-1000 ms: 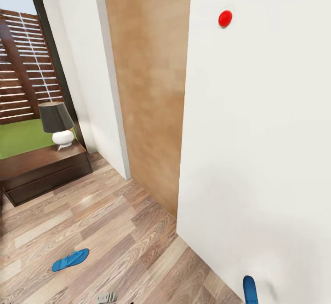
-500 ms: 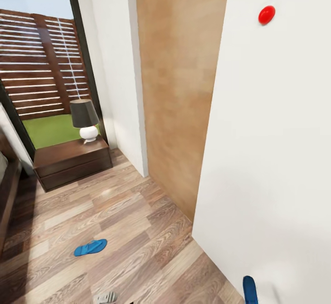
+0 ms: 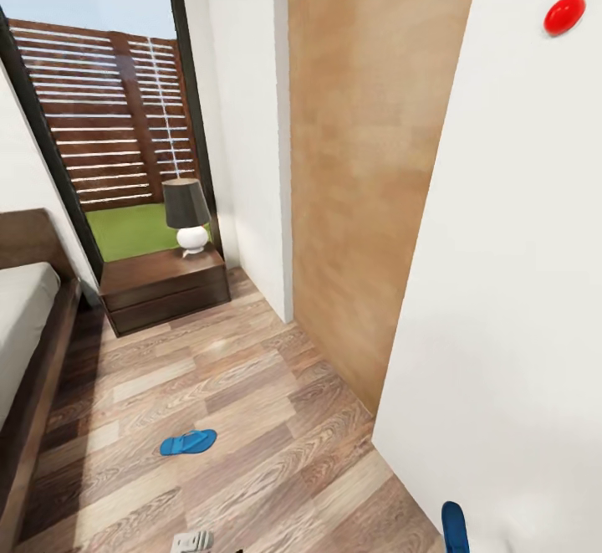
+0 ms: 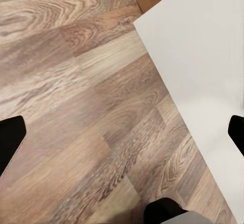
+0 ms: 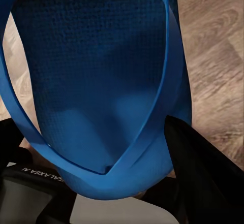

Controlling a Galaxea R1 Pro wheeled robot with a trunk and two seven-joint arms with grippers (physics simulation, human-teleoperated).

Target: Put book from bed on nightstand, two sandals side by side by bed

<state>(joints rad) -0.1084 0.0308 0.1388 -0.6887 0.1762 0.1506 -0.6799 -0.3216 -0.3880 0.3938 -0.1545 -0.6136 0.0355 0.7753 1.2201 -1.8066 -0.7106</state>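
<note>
One bright-blue sandal [image 3: 188, 442] lies flat on the wood floor, a short way from the bed [image 3: 38, 386] at the left. The other sandal [image 5: 91, 56] hangs in my right gripper [image 5: 101, 148], which is shut on its lower end; its tip [image 3: 454, 526] shows at the bottom of the head view. My left gripper [image 4: 122, 137] is open over bare floor, its fingertips [image 4: 10, 142] far apart. The dark nightstand [image 3: 163, 285] stands beyond the bed's head, under the window. The book is out of view.
A lamp [image 3: 188, 214] with a dark shade stands on the nightstand. A white wall [image 3: 502, 285] and a wooden panel [image 3: 359, 185] close off the right side, with a red round knob [image 3: 563, 14] high up. The floor strip runs between bed and wall.
The whole picture has shifted: the camera has swung left, bringing the bed into view and the nightstand toward the middle. The held sandal stays at the same spot in the picture.
</note>
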